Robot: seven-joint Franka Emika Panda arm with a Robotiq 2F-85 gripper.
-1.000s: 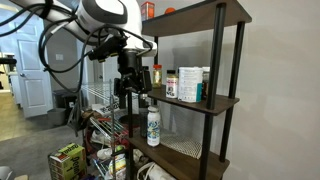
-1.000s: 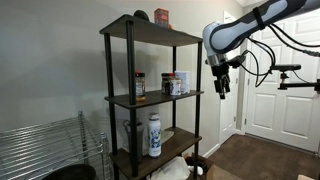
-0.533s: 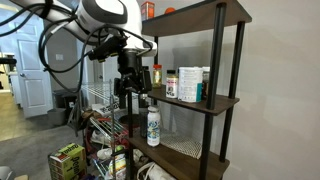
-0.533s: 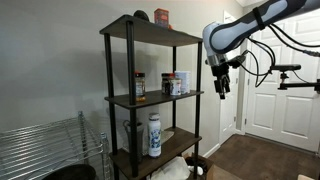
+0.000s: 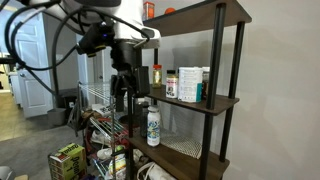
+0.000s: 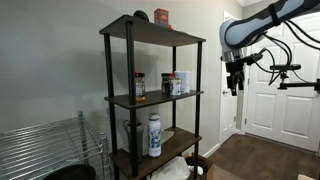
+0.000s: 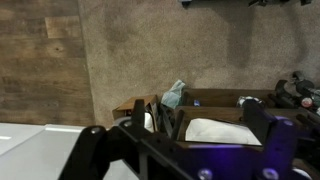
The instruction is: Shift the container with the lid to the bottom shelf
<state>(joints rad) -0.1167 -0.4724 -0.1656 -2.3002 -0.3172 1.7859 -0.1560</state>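
Note:
The container with the lid, a small orange-red jar [image 5: 148, 10], stands upright on the top shelf of the dark shelf unit [image 5: 222, 60]; it also shows in an exterior view [image 6: 161, 16]. A low rounded orange object [image 5: 168, 10] sits beside it. A white bottle with a blue patterned label [image 5: 153, 125] stands on a lower shelf. My gripper [image 5: 122, 92] hangs in the air beside the shelf unit at about middle-shelf height, clear of it, as also seen from the other side [image 6: 236, 86]. In the wrist view its fingers [image 7: 180, 150] are spread and hold nothing.
The middle shelf carries a brown spice jar [image 5: 156, 75] and white containers [image 5: 187, 83]. A wire rack [image 6: 40, 150] stands next to the unit. Boxes and clutter [image 5: 66, 160] lie on the floor below. A white door [image 6: 275, 90] is behind the arm.
The arm has drawn sideways away from the shelf unit and risen slightly. The jar and the other shelf items have not moved.

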